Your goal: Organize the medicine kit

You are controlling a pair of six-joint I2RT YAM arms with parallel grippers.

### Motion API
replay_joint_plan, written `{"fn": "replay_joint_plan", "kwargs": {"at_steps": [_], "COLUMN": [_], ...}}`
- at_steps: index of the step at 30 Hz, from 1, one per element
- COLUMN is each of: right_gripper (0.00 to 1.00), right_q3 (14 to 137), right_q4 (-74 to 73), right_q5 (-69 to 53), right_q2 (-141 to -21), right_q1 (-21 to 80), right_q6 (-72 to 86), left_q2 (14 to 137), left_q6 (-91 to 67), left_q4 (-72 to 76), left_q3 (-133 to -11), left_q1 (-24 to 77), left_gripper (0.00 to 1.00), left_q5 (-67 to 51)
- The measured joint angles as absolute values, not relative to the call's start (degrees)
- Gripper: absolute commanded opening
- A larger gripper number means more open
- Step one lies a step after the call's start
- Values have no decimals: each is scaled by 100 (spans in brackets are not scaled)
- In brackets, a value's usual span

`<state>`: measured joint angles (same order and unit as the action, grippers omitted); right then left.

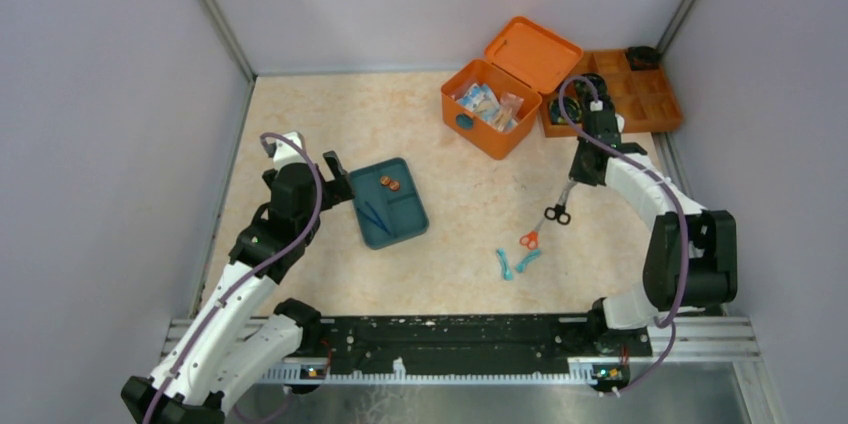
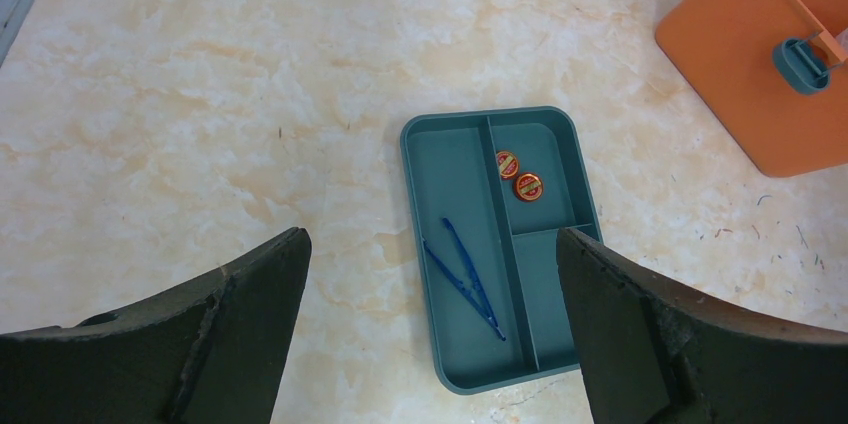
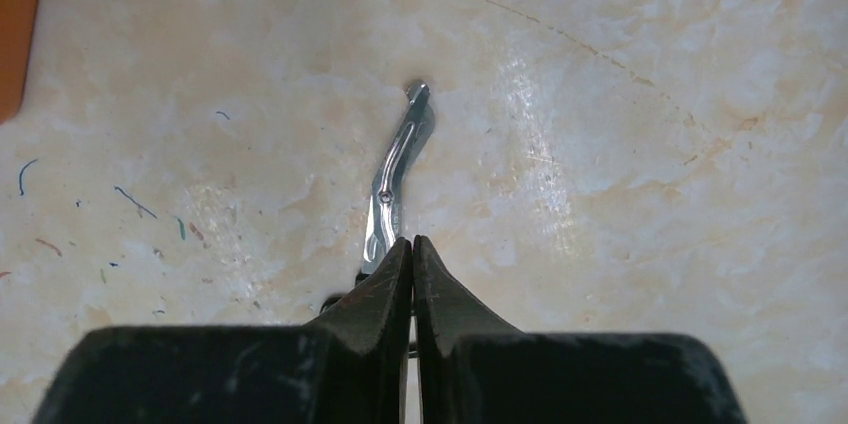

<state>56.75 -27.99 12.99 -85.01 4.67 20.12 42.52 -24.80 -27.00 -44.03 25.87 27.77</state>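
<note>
The right gripper (image 1: 576, 178) was shut tight and empty above a pair of metal scissors (image 1: 562, 202), its fingers pressed together with no gap in the wrist view and the bent blade reaching out past them over the marble top; the scissors (image 3: 395, 169) lay on the table. This gripper sat near the medicine kit (image 1: 490, 104), on its near-right side. The kit itself stood toward the far end of the table with its lid thrown back and packets already inside, touching a divided orange tray (image 1: 640, 94) on its right. Nearer than the kit lay small orange-handled scissors (image 1: 530, 239) and 2 teal pieces (image 1: 515, 262). Well to the kit's near-left, the left gripper (image 1: 335, 176) hovered wide open and empty above a teal tray (image 1: 392, 229) holding 2 red tins (image 2: 517, 176) and blue tweezers (image 2: 465, 279). The step in hand looked like picking up the scissors for the kit. The next move would call for opening the fingers and gripping the scissors, then raising them above the kit's near wall, lining the blade with its longer side, then parting the fingers over the packets.
</note>
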Motion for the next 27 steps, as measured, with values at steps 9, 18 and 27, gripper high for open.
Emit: {"fn": "replay_joint_plan", "kwargs": {"at_steps": [9,18,27], "right_gripper": [46,42,21], "right_q3": [5677,5826,6018], "right_q4": [-2801,-2768,-2665], "right_q5": [1072,943,904], "right_q2": [-8919,-9647,-9953], "right_q1": [467,456,401], "right_q6": [2108,2102,2051], "left_q2": [4252,4252,4254], "left_q6": [-2480,-2480,-2477], "left_q4": [-2700,-2700,-2698], "left_q3": [-4403,-4403,-4403], "left_q1": [2587,2587,2587], "left_gripper": [99,99,99], "left_q5": [2777,2777,2777]}}
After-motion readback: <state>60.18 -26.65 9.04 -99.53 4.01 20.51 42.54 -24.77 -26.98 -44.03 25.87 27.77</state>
